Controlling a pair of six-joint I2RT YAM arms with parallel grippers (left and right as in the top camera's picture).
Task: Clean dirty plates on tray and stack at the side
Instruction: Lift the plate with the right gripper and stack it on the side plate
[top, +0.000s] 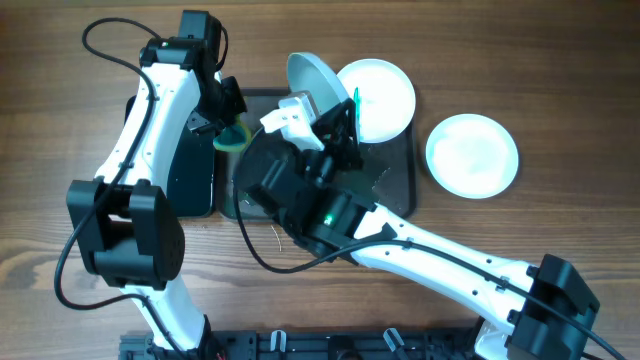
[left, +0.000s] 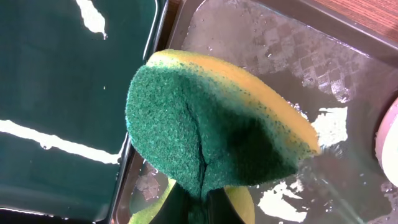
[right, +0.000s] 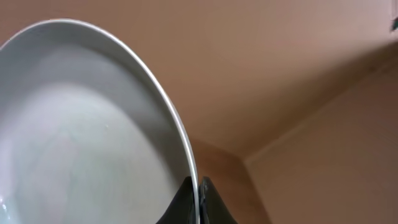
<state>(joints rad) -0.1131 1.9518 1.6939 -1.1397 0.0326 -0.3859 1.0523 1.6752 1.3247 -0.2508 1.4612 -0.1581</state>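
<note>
My right gripper (top: 322, 112) is shut on the rim of a pale plate (top: 310, 82) and holds it tilted on edge above the back of the dark grey tray (top: 398, 185). In the right wrist view the plate (right: 81, 137) fills the left side, its rim pinched between the fingertips (right: 198, 186). My left gripper (top: 228, 125) is shut on a green-and-yellow sponge (top: 233, 138), just left of the held plate. The sponge (left: 211, 124) hangs over the wet tray (left: 298, 56) in my left gripper (left: 199, 208). A white plate (top: 382, 100) with a teal smear lies on the tray. Another plate (top: 472, 155) lies on the table to the right.
A glossy black tub (top: 190, 175) stands against the tray's left side; it shows dark liquid in the left wrist view (left: 62, 93). My left arm crosses over the tub, my right arm over the tray. Bare wooden table (top: 560, 80) lies around.
</note>
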